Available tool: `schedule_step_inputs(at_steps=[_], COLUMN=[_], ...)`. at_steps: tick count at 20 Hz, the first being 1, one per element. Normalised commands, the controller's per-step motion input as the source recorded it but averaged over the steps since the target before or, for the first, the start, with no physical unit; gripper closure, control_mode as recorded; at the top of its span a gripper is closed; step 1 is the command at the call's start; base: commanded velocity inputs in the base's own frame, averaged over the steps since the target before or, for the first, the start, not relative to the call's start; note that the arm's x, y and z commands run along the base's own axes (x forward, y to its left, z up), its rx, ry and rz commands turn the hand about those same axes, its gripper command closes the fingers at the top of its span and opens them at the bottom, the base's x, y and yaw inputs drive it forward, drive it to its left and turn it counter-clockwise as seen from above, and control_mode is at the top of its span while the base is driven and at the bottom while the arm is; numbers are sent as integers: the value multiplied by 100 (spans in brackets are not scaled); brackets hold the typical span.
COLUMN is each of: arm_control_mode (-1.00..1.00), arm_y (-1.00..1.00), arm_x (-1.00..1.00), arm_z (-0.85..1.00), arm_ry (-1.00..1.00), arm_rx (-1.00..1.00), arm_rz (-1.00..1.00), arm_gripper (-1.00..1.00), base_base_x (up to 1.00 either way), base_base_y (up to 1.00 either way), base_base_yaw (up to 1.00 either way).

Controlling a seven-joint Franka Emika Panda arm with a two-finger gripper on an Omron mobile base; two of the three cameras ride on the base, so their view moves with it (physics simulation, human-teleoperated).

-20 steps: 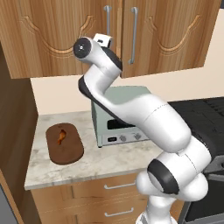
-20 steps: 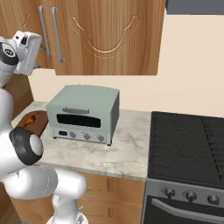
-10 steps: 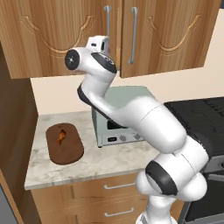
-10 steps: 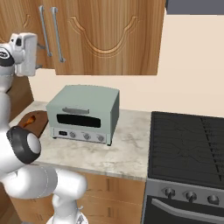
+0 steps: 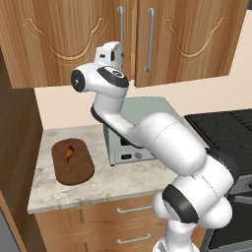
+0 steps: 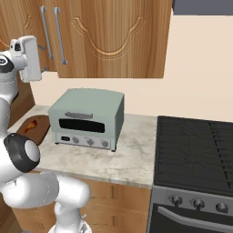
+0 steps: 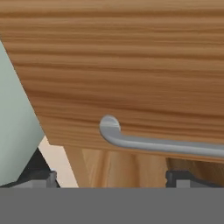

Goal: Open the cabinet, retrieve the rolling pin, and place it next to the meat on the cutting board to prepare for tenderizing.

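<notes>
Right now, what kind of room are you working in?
A kitchen, rendered: a wood cabinet above a stone counter, a toaster oven on the counter, and a black stove beside it.

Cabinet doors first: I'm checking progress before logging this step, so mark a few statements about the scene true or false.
1. Both doors of the cabinet are shut. True.
2. The end effector is raised up by the left door's bar handle. True.
3. The meat lies on the stove. False: it lies on the cutting board.
4. The toaster oven stands on the counter between the board and the stove. True.
5. The rolling pin is beside the meat. False: only the meat is on the board.
</notes>
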Motion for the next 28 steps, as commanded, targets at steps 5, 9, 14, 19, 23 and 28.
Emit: schedule_step_inputs(at_steps=[5, 9, 14, 19, 23, 28], arm_control_mode=[-100, -100, -100, -100, -100, -100], arm_y=[-12, -5, -8, -6, 0, -5], arm_x=[-5, -2, 0, -14, -45, 11], arm_z=[0, 0, 0, 2, 1, 0], arm_ry=[-14, -14, -15, -22, -29, -8], arm_rx=[-13, -11, -4, 0, 0, 1], arm_rz=[-4, -2, -1, -7, -11, -10], arm_gripper=[-100, -100, -100, -100, -100, -100], base_base_x=[0, 0, 0, 0, 0, 0], base_base_y=[0, 0, 0, 0, 0, 0], base_base_yaw=[0, 0, 0, 0, 0, 0])
